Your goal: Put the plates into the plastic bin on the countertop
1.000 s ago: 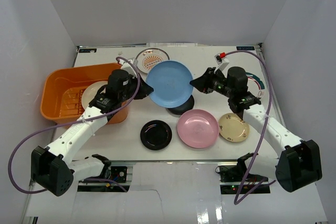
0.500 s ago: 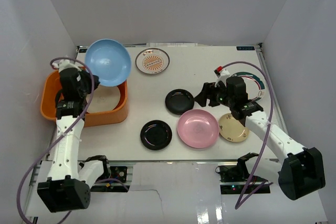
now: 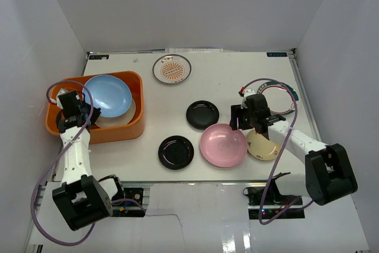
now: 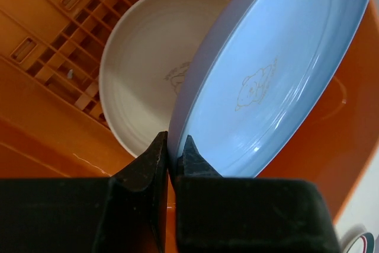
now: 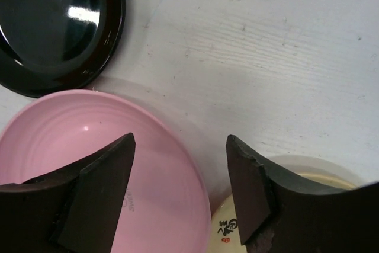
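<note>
My left hand (image 4: 173, 153) is pinched narrow on the rim of the blue plate (image 4: 278, 75), one finger on each face with the edge wedged between them. The plate reaches out ahead of my fingertips, inside the orange bin (image 4: 47, 22). Just past it, on the bin's slotted floor, lies the cream plate (image 4: 148, 69). From above, the blue plate (image 3: 108, 95) covers most of the cream one (image 3: 109, 121), and my hand (image 3: 70, 109) sits at the left end of the bin (image 3: 137, 81).

My right hand (image 5: 179, 146) is spread wide and holds nothing. It hangs low over the countertop (image 5: 266, 39) — one finger above the pink plate (image 5: 59, 128), the other above the small tan plate (image 5: 302, 177), with their near edges lying in the gap between my fingers. Ahead of the fingertips, on the pink side, lies a black plate (image 5: 53, 22), its rim just beside the pink rim.

From above, a second black plate (image 3: 176, 152) lies beyond the pink plate (image 3: 222, 145) from my right hand (image 3: 237, 117). The sunburst plate (image 3: 172, 69) is well apart from both hands, near the far edge of the countertop (image 3: 225, 81).
</note>
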Tool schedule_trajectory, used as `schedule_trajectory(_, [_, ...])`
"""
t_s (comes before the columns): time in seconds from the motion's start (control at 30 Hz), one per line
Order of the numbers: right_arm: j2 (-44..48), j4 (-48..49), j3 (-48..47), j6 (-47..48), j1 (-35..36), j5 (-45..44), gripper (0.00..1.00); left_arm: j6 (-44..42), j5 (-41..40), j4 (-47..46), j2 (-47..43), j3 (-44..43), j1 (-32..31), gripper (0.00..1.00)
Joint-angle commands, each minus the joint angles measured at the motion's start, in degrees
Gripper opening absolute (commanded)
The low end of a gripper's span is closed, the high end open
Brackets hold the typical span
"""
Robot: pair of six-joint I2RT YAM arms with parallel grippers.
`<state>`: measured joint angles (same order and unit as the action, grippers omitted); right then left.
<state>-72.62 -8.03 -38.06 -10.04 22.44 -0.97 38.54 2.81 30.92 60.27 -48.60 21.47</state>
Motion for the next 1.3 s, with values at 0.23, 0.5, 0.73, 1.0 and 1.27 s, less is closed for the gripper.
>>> schedule_trajectory(0.23, [-4.8, 3.4, 3.0, 0.8, -0.1, 3.8, 0.62, -0.4, -4.3, -0.9, 5.0, -0.6, 2.6, 0.36])
schedule_trajectory(0.5, [-4.7, 3.4, 4.3, -0.9, -0.1, 4.6, 0.54, 0.0, -0.5, -1.8, 2.7, -0.7, 3.4, 0.80])
schedule_trajectory(0.73, [0.1, 0.2, 4.5, -2.0, -0.2, -0.7, 0.13, -1.0, 6.2, -2.7, -6.5, -5.0, -4.0, 0.93])
schedule_trajectory(1.0, [10.3, -9.2, -2.3, -1.9, -0.1, -3.4, 0.08, -6.0, 13.5, -0.4, -14.4, -9.2, -12.0, 0.89])
schedule_trajectory(1.27, [18.3, -8.1, -10.1, -6.1, 0.1, 11.1, 0.08, -8.7, 36.4, -0.8, -12.5, -6.1, -22.2, 0.82])
